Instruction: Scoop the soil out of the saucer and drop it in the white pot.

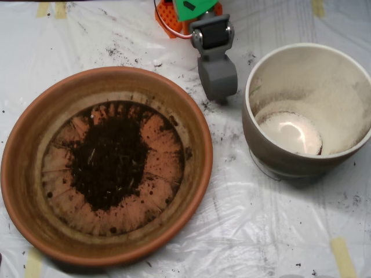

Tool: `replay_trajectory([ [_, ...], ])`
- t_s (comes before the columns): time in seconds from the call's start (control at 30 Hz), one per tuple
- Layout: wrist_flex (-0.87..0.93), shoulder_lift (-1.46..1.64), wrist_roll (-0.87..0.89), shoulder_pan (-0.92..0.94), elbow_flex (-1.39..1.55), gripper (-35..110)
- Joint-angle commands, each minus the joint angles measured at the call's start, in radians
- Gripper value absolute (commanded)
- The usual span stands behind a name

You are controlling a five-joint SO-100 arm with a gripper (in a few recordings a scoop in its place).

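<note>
The terracotta saucer (35,145) fills the left half of the overhead view. A dark heap of soil (110,162) lies in the middle of its ridged base. To the right stands the white pot (348,63), its dusty inside bare of soil down to the pale bottom. My grey scoop (218,78) hangs at the top centre, between saucer and pot, above the plastic sheet and just beyond the saucer's far right rim. It points down, and no soil shows on it.
Clear plastic sheeting (266,226) covers the table, taped at the edges. Loose soil crumbs (124,55) are scattered around the saucer and near the pot. The arm's orange and green parts (185,11) sit at the top edge.
</note>
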Motion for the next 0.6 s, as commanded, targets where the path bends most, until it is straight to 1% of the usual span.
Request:
replay_trajectory([
  [0.0, -0.011, 0.072, 0.103, 0.078, 0.002, 0],
  [0.57, -0.011, 0.072, 0.103, 0.077, 0.002, 0],
])
